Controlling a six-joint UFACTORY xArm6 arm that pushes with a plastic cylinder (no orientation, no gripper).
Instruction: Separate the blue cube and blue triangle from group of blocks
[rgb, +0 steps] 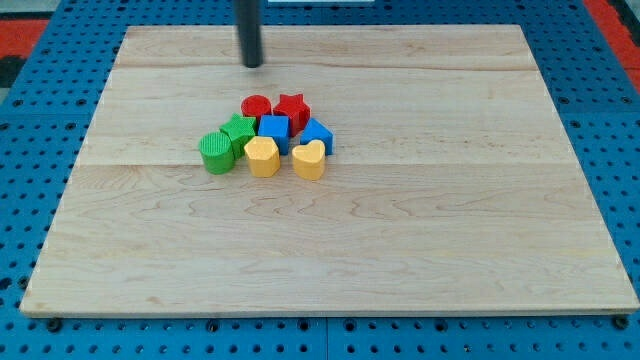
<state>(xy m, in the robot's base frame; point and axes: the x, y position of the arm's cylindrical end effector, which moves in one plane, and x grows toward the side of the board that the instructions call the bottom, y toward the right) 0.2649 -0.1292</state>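
Observation:
The blue cube (274, 129) sits in the middle of a tight cluster of blocks near the board's centre. The blue triangle (317, 135) is close to it on the view's right. Around them are a red cylinder (256, 106) and a red star (292, 108) above, a green star (238, 130) and a green cylinder (215, 153) to the left, and a yellow hexagon (262, 156) and a yellow heart (309, 160) below. My tip (252, 64) rests on the board above the cluster, apart from the red cylinder.
The wooden board (480, 230) lies on a blue perforated base (30, 120). A red area shows at the view's top corners.

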